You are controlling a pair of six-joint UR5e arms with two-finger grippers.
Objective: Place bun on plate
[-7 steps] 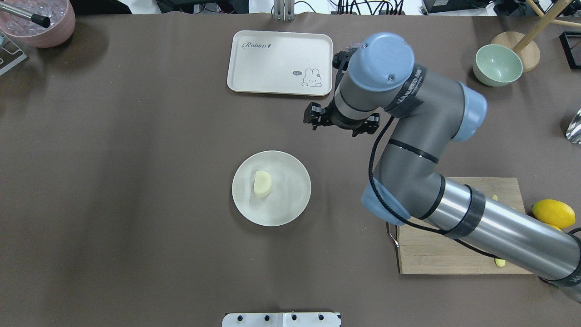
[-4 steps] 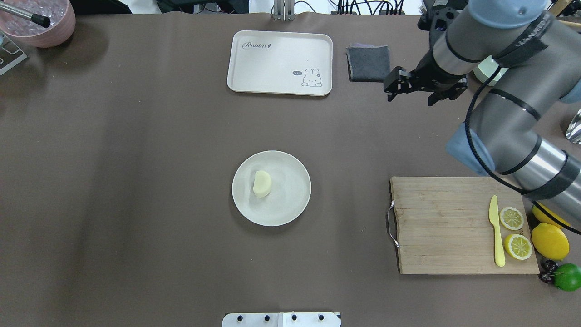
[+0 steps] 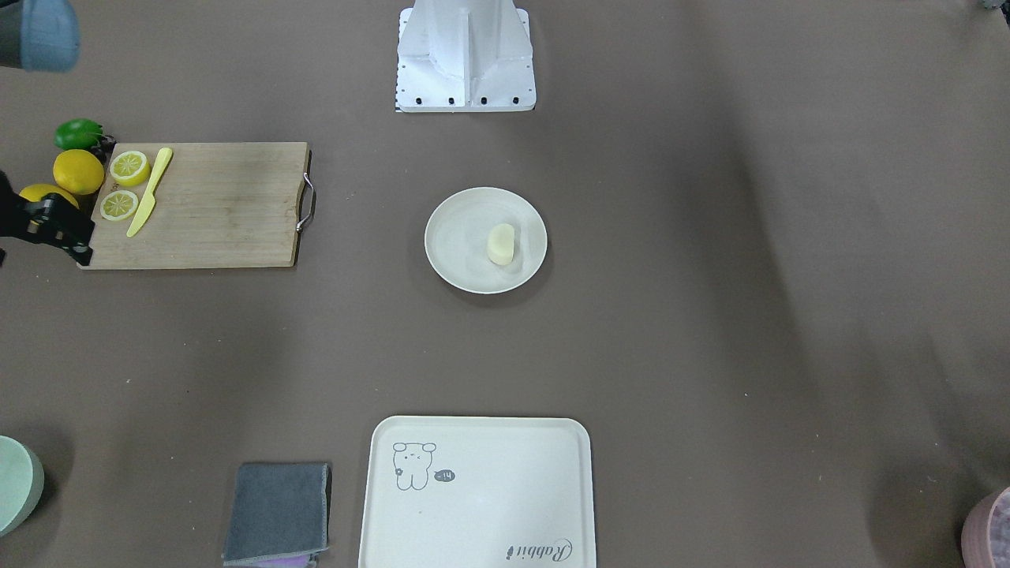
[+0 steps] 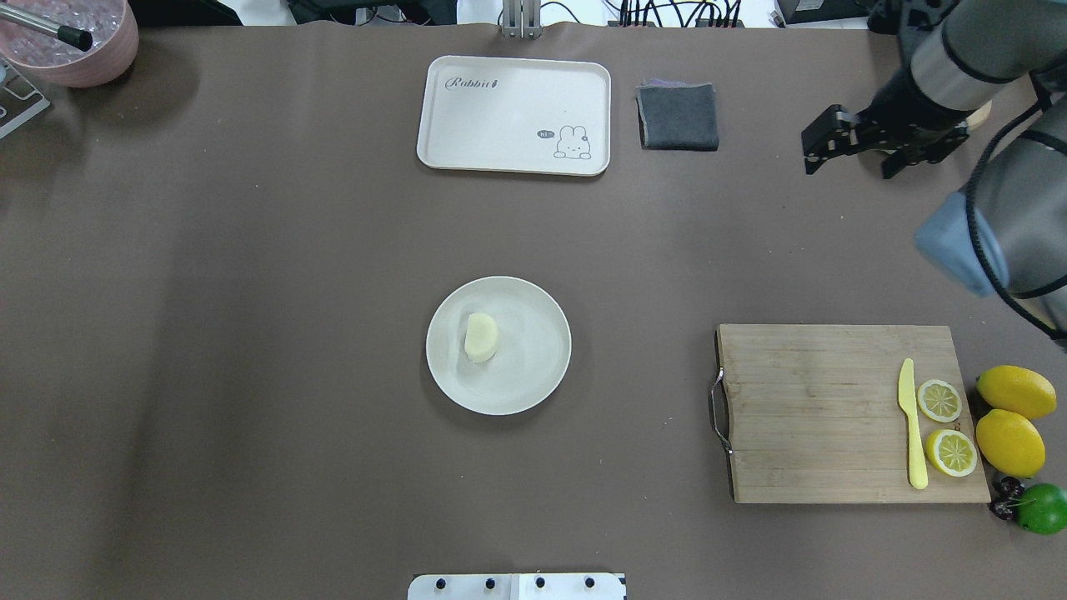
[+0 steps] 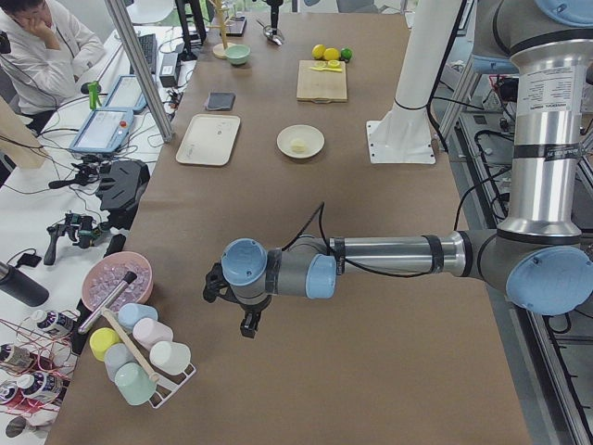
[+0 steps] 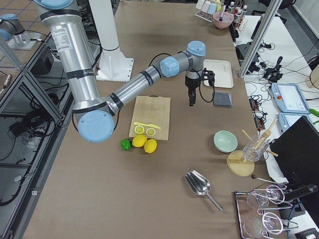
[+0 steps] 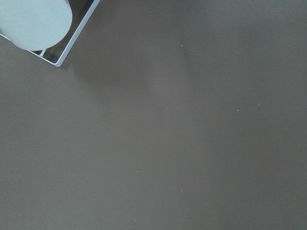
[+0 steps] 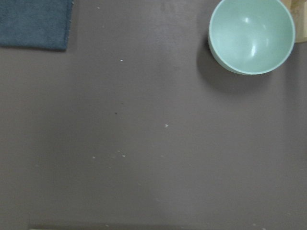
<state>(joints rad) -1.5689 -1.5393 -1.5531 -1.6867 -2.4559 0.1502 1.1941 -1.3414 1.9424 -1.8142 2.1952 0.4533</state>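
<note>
The pale cream bun (image 4: pixel 481 337) lies on the round off-white plate (image 4: pixel 533 358) in the middle of the table, left of the plate's centre. In the front-facing view the bun (image 3: pixel 501 243) is on the right half of the plate (image 3: pixel 458 244). Nothing touches either. My right gripper (image 6: pixel 191 101) hangs over bare table at the far right, between the grey cloth and the green bowl; it is open. My left gripper (image 5: pixel 246 322) shows only in the left side view, far from the plate; it is open.
A cream tray (image 4: pixel 513 117) and a grey cloth (image 4: pixel 678 117) lie beyond the plate. A cutting board (image 4: pixel 817 417) at the right holds a yellow knife (image 4: pixel 911 425) and lemon slices (image 4: pixel 939 400). A green bowl (image 8: pixel 252 36), a pink bowl (image 4: pixel 75 42) and a cup rack (image 5: pixel 139 357) stand at the table's ends.
My right arm has swung from beside the tray to the far right, uncovering the cloth and the cutting board. The bun and plate have not moved.
</note>
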